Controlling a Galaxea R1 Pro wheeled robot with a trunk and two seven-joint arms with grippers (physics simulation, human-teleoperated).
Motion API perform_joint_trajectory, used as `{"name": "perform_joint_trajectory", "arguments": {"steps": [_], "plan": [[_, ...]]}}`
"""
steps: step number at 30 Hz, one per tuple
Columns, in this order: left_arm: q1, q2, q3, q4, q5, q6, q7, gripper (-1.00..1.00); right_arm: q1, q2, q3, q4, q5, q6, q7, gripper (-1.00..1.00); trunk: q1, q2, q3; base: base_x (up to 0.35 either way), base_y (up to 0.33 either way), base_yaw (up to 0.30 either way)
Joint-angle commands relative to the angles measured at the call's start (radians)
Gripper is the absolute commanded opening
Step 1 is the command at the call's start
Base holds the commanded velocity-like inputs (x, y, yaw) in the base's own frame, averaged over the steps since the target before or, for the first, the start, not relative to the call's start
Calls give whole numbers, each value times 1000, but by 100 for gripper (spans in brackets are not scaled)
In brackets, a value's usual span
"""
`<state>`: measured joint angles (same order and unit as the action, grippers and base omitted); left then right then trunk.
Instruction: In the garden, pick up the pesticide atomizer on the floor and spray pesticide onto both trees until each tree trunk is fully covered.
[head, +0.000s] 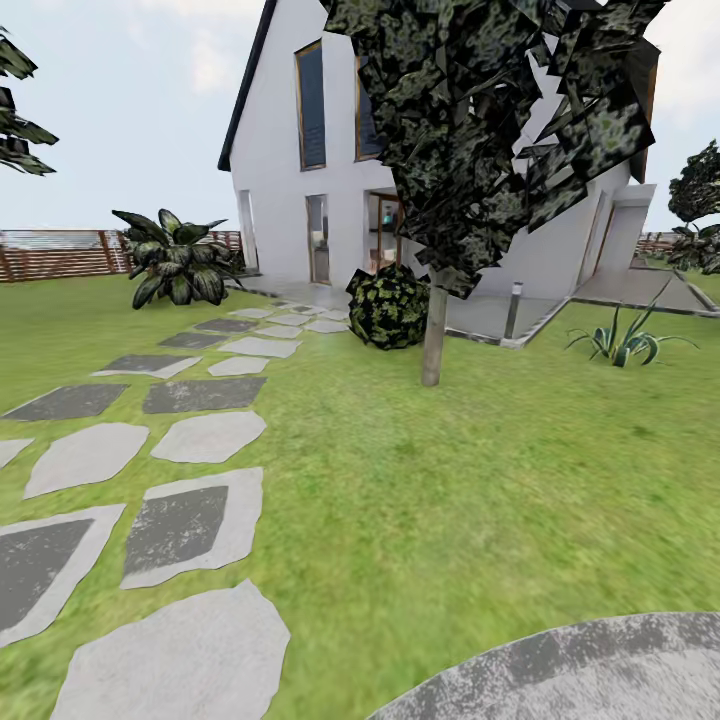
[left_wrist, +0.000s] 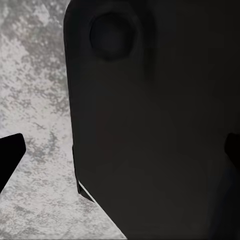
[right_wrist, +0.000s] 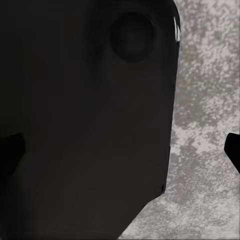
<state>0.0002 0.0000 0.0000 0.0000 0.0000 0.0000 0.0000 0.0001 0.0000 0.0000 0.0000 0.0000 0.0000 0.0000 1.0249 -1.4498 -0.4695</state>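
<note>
Your head view: lawn (head: 480, 480), stepping stones (head: 190, 525) running toward the white house (head: 290, 130), wooden fence (head: 55, 252) far left. One tree (head: 490, 110) stands ahead, right of the path, its pale trunk (head: 434, 335) bare (round shrub (head: 388, 306) just beside it). Wrist views: each gripper's dark fingertips (left_wrist: 9, 156) (right_wrist: 10, 150) sit far apart, spread, holding nothing, over mottled grey stone (left_wrist: 35, 90) (right_wrist: 205, 100).

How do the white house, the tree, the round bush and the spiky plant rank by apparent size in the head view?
1. white house
2. tree; nearer the camera, so unsure against the house
3. round bush
4. spiky plant; close to the bush
</note>
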Motion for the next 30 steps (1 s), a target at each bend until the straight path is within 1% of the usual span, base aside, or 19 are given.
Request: {"name": "perform_joint_trajectory", "arguments": {"steps": [1,3,8,13,19,25,26,30], "plan": [[6,-2,-1,5,-1,0,1,100,-6,6,1,-6,1,-6,-1,100,0,0,0,0,0,0],[7,-2,-1,5,-1,0,1,100,-16,17,1,-17,0,-7,-1,100,0,0,0,0,0,0],[9,-2,1,6,2,1,2,100,-17,41,2,-29,0,-13,-1,100,0,0,0,0,0,0],[8,7,5,-4,5,2,9,100,-18,43,-2,-33,0,-16,-3,100,0,0,0,0,0,0],[5,40,21,-22,23,-6,13,100,-19,36,-2,-44,0,-34,-5,100,0,0,0,0,0,0],[-2,73,23,-56,24,-40,14,100,-19,2,-1,-78,0,-68,-5,100,0,0,0,0,0,0],[-2,73,23,-61,24,-46,14,100,-19,-3,-1,-84,0,-73,-5,100,0,0,0,0,0,0],[-19,71,21,-84,23,-68,13,100,-20,-9,1,-106,2,-96,-5,100,0,0,0,0,0,0]]}}
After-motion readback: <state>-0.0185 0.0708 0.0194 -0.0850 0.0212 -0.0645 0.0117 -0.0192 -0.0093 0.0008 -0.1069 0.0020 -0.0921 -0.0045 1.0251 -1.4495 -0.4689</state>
